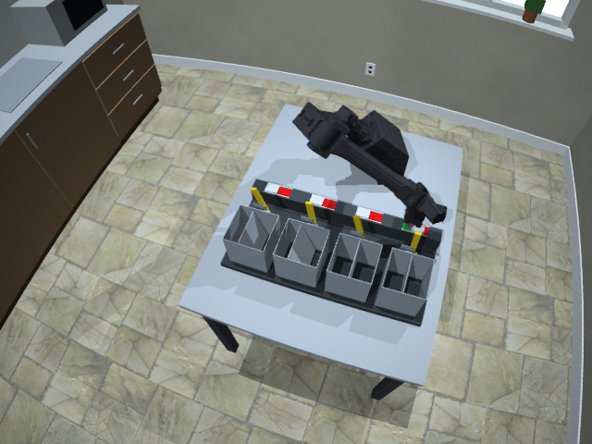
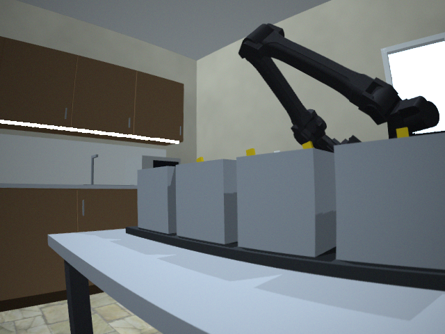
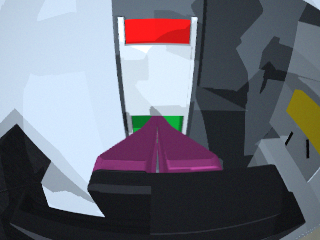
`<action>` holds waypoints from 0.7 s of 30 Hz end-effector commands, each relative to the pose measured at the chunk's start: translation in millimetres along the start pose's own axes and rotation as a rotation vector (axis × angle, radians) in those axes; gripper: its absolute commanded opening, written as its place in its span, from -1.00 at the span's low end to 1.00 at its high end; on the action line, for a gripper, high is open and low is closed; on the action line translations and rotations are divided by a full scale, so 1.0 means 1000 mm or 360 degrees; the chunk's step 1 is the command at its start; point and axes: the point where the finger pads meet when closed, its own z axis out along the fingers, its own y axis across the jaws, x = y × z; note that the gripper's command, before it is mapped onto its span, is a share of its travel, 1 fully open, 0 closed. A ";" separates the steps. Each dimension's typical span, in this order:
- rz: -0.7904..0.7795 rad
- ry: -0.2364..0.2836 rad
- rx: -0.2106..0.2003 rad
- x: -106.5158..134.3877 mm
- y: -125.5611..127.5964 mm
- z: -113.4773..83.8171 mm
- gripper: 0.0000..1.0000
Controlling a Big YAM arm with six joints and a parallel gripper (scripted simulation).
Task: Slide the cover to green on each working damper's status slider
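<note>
Four grey dampers stand in a row, each behind its own slider: far left [image 1: 246,253] [image 2: 154,201], second [image 1: 296,270] [image 2: 201,204], third [image 1: 349,287] [image 2: 274,204] and far right [image 1: 399,302] [image 2: 388,201]. The first two blades look slanted; the other two look straight. The three left sliders show red [image 1: 284,191] beside white covers. On the far-right slider the white cover [image 3: 155,80] stands partway, with green [image 1: 406,226] [image 3: 175,121] at one end and a narrower red strip [image 1: 426,230] [image 3: 157,31] at the other. My gripper [image 3: 157,121] is shut and empty, magenta tips at the cover's green-side edge.
A yellow lever stands between each slider and damper: far left [image 1: 259,198], second [image 1: 311,212], third [image 1: 358,226], far right [image 1: 415,241] [image 2: 402,132] [image 3: 306,117]. The dark base [image 1: 311,289] [image 2: 287,264] carries the dampers. The arm reaches over the table [image 1: 305,317] from the back.
</note>
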 end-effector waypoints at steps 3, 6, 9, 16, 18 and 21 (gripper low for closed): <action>0.0007 -0.0029 0.0021 -0.018 -0.003 -0.006 -1.00; 0.0009 -0.0029 0.0021 -0.019 -0.003 -0.006 -1.00; 0.0009 -0.0029 0.0021 -0.020 -0.003 -0.006 -1.00; 0.0008 -0.0029 0.0022 -0.022 -0.003 -0.006 -1.00; 0.0011 -0.0029 0.0020 -0.023 -0.004 -0.006 -1.00; 0.0012 -0.0029 0.0020 -0.023 -0.004 -0.005 -1.00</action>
